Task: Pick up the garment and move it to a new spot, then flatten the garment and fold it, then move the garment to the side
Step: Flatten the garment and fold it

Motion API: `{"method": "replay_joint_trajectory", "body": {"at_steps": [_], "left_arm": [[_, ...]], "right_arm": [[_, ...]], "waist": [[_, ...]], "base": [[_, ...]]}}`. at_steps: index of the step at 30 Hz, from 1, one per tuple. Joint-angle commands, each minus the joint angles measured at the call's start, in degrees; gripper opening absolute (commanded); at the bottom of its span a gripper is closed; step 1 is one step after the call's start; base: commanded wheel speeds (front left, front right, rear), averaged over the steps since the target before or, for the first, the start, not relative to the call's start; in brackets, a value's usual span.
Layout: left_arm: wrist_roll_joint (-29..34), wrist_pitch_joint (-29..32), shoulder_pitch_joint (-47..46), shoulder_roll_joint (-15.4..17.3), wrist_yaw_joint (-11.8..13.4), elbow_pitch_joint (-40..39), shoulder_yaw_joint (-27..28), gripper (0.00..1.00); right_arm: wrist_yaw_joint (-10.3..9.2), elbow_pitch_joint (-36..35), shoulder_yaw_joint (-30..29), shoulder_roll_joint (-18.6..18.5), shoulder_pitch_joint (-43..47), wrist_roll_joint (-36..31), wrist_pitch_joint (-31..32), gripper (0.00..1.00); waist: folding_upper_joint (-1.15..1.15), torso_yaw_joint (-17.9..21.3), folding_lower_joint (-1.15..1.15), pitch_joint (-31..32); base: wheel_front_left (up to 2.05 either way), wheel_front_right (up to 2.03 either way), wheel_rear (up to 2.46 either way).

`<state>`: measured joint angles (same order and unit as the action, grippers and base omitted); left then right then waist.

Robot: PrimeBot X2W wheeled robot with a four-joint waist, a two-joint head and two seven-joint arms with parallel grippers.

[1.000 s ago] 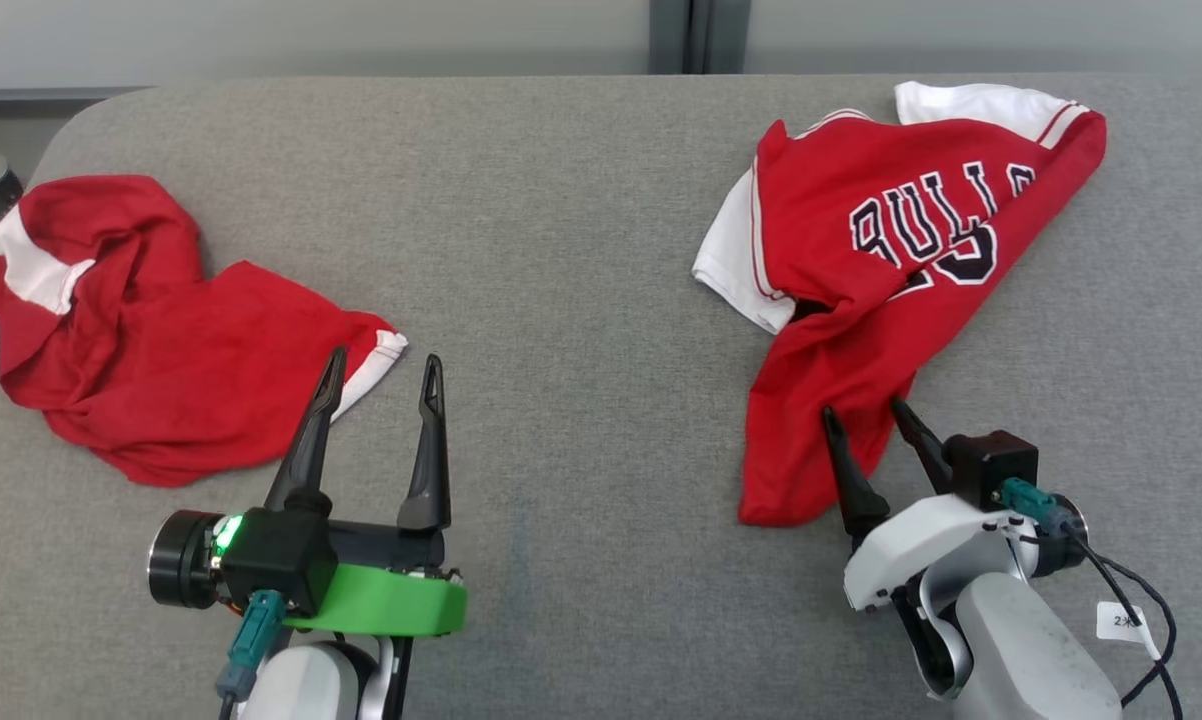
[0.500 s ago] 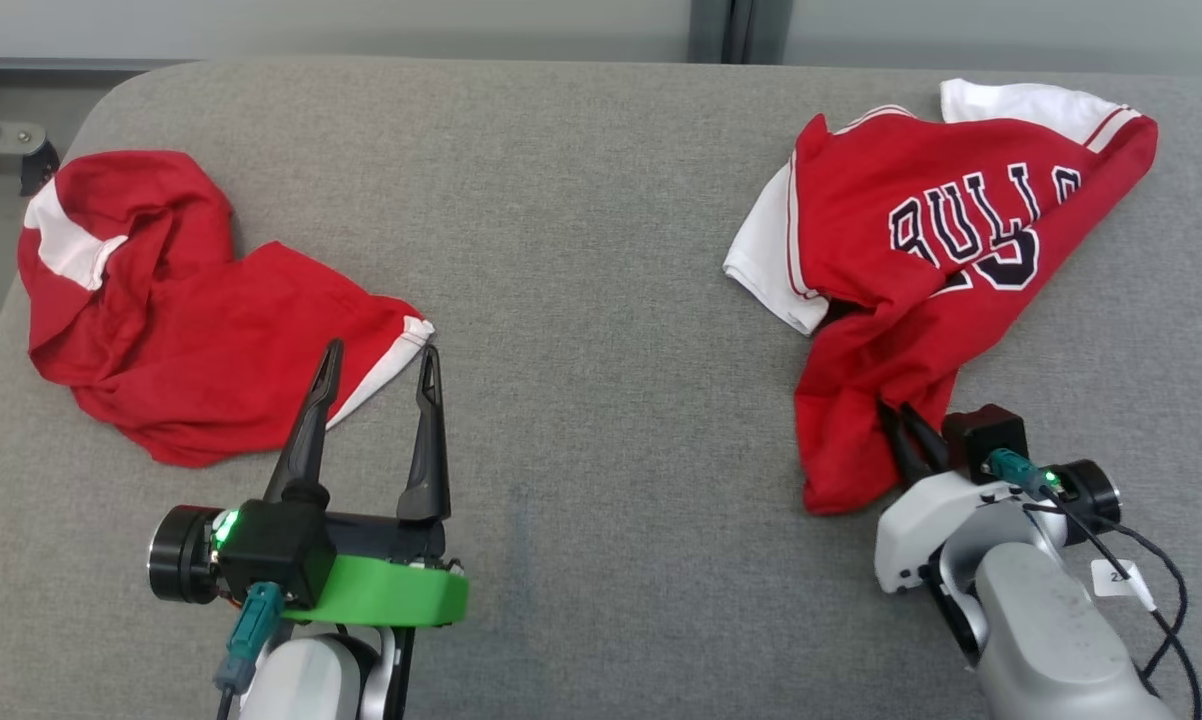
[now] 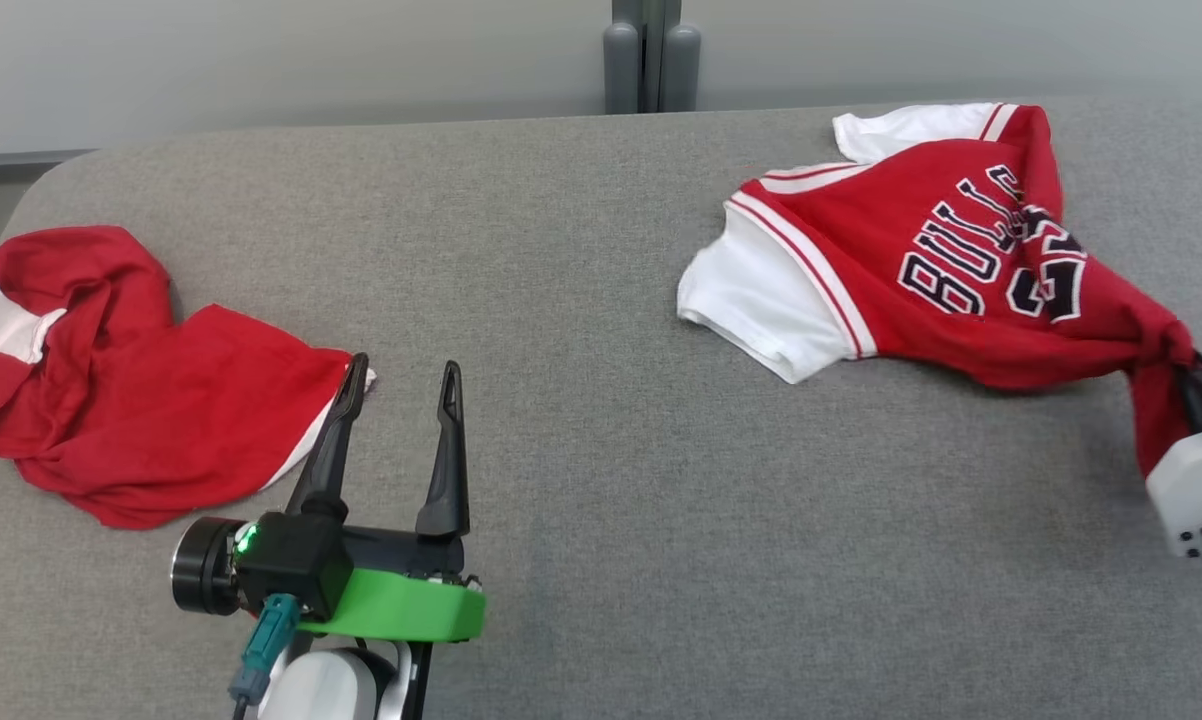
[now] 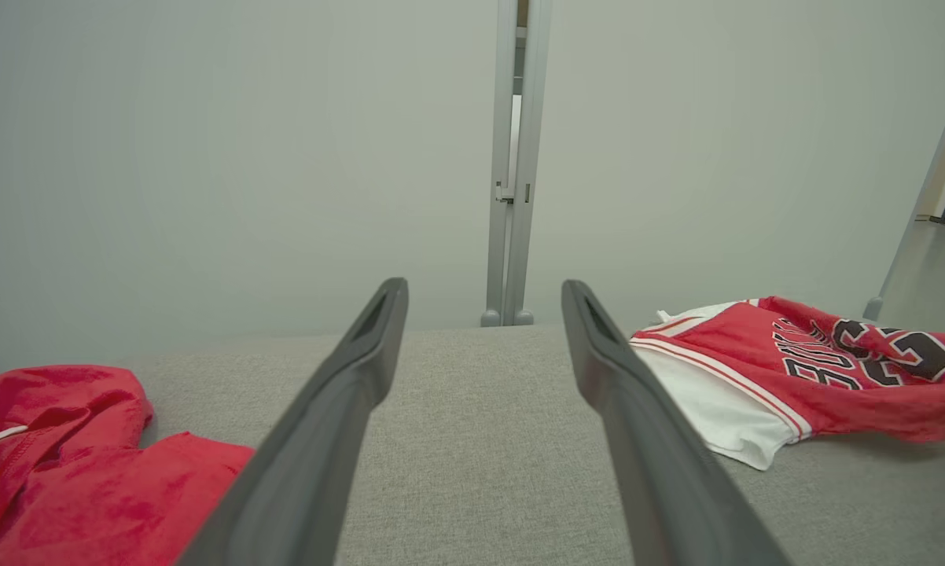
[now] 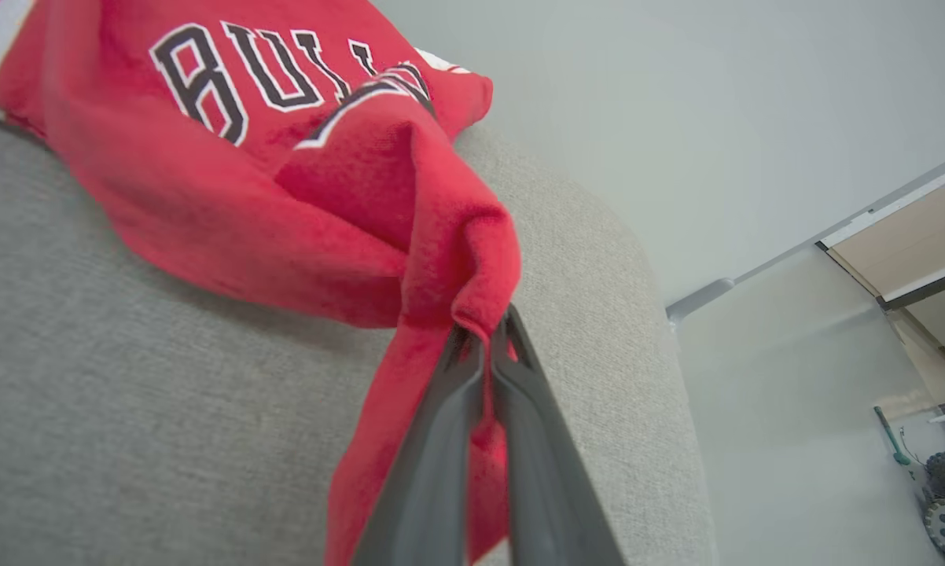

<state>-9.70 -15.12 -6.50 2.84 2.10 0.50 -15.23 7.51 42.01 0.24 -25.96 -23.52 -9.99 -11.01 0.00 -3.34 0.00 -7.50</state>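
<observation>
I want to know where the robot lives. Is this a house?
Probably not; more likely a robot test room: a grey fabric-covered table with a red-and-white lettered jersey on it, and bare pale partition walls joined by a grey metal post.

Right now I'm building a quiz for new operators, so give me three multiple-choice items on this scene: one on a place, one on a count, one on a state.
1. Where on the grey surface does the lettered jersey lie?
A. Far right
B. Near left
C. Dead centre

2. How many red garments are on it?
A. One
B. Two
C. Three

3. What is the right pincer doing?
A. Standing open over bare surface
B. Shut on the jersey's red cloth
C. Shut on nothing

Key:
1. A, because the jersey sits at the upper right of the head view.
2. B, because there is the jersey plus a plain red garment at the left.
3. B, because the right wrist view shows its fingers pinching a red fold.
</observation>
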Motion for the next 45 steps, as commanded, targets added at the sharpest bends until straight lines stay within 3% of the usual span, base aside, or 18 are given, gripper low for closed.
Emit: {"method": "replay_joint_trajectory", "body": {"at_steps": [1,2,3,4,13,22,26,33,45], "left_arm": [[-0.3,-0.1,0.3,0.1,0.2,0.1,-0.2,1.0],[-0.3,-0.1,0.3,0.1,0.3,0.1,-0.2,1.0],[-0.4,-0.1,0.3,0.1,0.3,0.2,-0.3,1.0],[-0.5,-0.1,0.3,0.1,0.3,0.2,-0.4,1.0],[0.0,-0.1,0.9,0.1,-0.1,0.6,0.1,1.0],[0.4,-0.1,1.5,0.1,-0.5,0.2,1.1,1.0],[0.7,-0.1,1.8,0.1,-0.6,0.1,1.1,1.0],[0.6,-0.1,0.5,0.1,-0.9,0.1,0.0,1.0],[-0.7,-0.1,-2.2,0.1,-0.4,0.2,-2.2,1.0]], "right_arm": [[-0.03,0.4,-0.8,-0.6,0.6,-0.1,0.7,0.0],[-0.03,0.9,-1.7,-0.9,0.5,0.3,1.4,0.0],[-0.03,0.9,-2.4,-1.3,0.4,-0.2,1.6,0.38],[-0.05,1.0,-3.4,-1.5,0.2,-0.4,1.7,1.0],[-0.05,-5.7,-8.1,7.6,1.0,0.7,-3.1,1.0],[-0.05,-23.5,-1.7,18.4,7.9,8.2,-4.2,1.0],[-0.05,-29.2,1.1,21.3,12.5,10.0,-4.2,1.0],[-0.05,-29.0,4.0,22.1,13.0,9.9,-4.2,1.0],[-0.05,-13.5,12.9,14.0,0.5,8.7,0.1,1.0]], "waist": [[0.0,0.3,0.0,0.2],[0.0,0.3,0.0,0.1],[0.0,0.3,0.0,0.1],[0.0,0.3,0.0,0.1],[0.0,0.5,0.0,0.8],[0.0,1.4,0.0,1.5],[0.0,1.3,0.0,1.5],[0.0,0.0,0.0,0.4],[0.0,-7.6,0.0,-4.3]], "base": [[0.0,0.0,0.0],[0.0,0.0,0.0],[0.0,0.0,0.0],[0.0,0.0,0.0],[0.0,0.0,0.0],[0.0,0.0,0.0],[0.0,0.0,0.0],[0.0,0.0,0.0],[0.0,0.0,0.0]]}}
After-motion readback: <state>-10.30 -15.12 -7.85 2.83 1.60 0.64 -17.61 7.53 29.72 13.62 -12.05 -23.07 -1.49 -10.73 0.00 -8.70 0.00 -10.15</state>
